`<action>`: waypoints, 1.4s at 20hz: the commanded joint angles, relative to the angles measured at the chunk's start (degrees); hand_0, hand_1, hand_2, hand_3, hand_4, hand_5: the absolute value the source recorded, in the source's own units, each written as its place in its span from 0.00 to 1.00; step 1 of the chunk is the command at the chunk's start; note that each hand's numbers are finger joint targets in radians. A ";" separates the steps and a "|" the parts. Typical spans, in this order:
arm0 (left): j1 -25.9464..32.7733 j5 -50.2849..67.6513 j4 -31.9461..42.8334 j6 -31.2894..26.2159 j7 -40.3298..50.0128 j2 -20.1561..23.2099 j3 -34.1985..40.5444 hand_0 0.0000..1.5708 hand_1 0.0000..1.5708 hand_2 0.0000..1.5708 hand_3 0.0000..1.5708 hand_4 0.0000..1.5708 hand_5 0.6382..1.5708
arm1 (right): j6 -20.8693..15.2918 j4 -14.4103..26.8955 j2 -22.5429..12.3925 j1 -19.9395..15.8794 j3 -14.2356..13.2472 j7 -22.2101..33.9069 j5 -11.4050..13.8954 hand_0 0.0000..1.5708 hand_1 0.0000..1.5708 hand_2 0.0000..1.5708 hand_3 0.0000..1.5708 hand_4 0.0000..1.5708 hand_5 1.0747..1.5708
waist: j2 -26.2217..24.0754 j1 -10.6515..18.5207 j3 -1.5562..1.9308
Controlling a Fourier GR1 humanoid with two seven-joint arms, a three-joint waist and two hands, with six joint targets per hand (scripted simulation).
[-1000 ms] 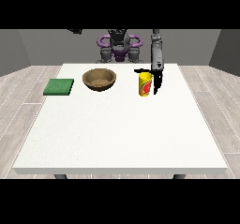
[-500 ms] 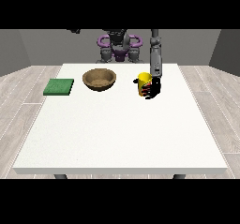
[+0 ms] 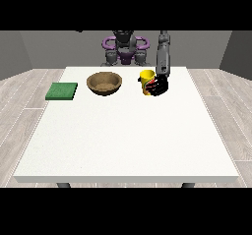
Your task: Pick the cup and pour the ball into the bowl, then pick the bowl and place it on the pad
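Yellow cylindrical cup (image 3: 145, 81) upright on large white table (image 3: 123, 140), just right of brown wooden bowl (image 3: 104, 83), with black hand at the view's right (image 3: 159, 86) curled round its near side, presumably to take hold for the pour. Ball not visible, likely inside cup. Flat green square pad (image 3: 62, 91) left of bowl, awaiting it; other hand not in view.

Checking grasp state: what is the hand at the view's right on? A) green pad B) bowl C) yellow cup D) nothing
C: the hand at the view's right is curled around the yellow cup, apart from the bowl and green pad.
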 commanded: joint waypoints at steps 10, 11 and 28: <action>-12.19 -22.20 3.02 25.57 24.02 -0.28 -14.20 0.91 0.91 1.00 1.00 0.64 0.99 | 2.85 8.47 2.12 0.53 1.29 -4.43 0.65 0.00 0.00 0.00 0.00 0.18 0.98 | -5.21 -1.10 0.04; -14.15 -23.56 3.18 24.95 26.41 -1.54 -15.69 0.91 0.91 1.00 1.00 0.64 0.99 | 3.81 11.60 0.14 -1.65 -0.68 -4.56 0.00 0.00 0.00 0.00 0.00 0.18 0.98 | -4.38 0.47 0.01; -25.54 -57.49 19.54 35.71 57.58 -6.13 -36.61 0.87 0.87 0.97 1.00 0.57 0.95 | 3.32 18.85 3.42 -1.55 2.83 -6.46 3.75 0.00 0.00 0.00 0.00 0.24 0.99 | -9.96 1.29 0.08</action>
